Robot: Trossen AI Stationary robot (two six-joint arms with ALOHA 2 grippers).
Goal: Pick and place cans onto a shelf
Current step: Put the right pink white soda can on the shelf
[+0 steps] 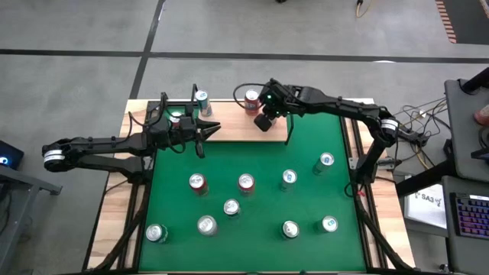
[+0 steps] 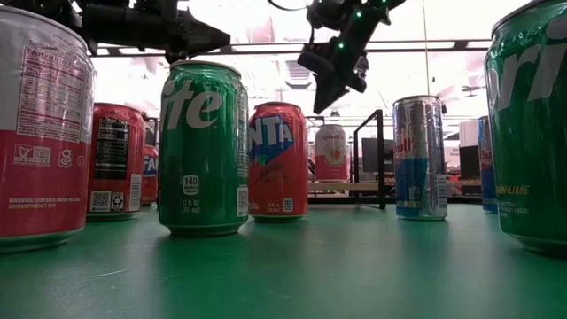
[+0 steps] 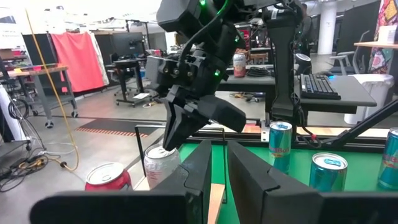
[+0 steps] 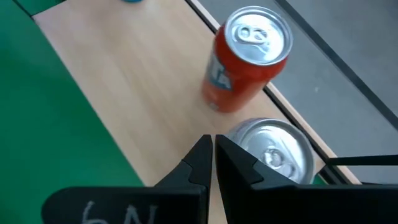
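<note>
Right gripper (image 1: 263, 122) sits over the right half of the shelf (image 1: 229, 130), fingers pinched together with nothing between them; the right wrist view shows the fingertips (image 4: 208, 155) closed just above a pale can (image 4: 273, 149) that stands on the board, beside a red can (image 4: 245, 59) near the board's far edge. Whether the tips touch the pale can's rim I cannot tell; they look just beside it, not around it. Left gripper (image 1: 208, 128) hovers over the left part of the shelf, jaws nearly closed and empty, pointing toward the right gripper, as the left wrist view shows with the narrow gap between its own fingers (image 3: 199, 165). Cans on the shelf as far as visible: a blue-white can (image 1: 202, 100) at the back left, the red one at back centre, the pale one under the right gripper, and possibly another under the left arm near the wire upright, partly hidden. Still on the green table (image 1: 260, 153): nine cans in the high view, including two red ones (image 1: 198, 183) in the middle row, a green one (image 1: 156, 233) front left, and blue-topped ones (image 1: 326, 160) on the right. Judgement: task is early, roughly a quarter done; most cans are left to move, and neither gripper holds one now, so the next step looks like reaching back to the table for another pick.
</note>
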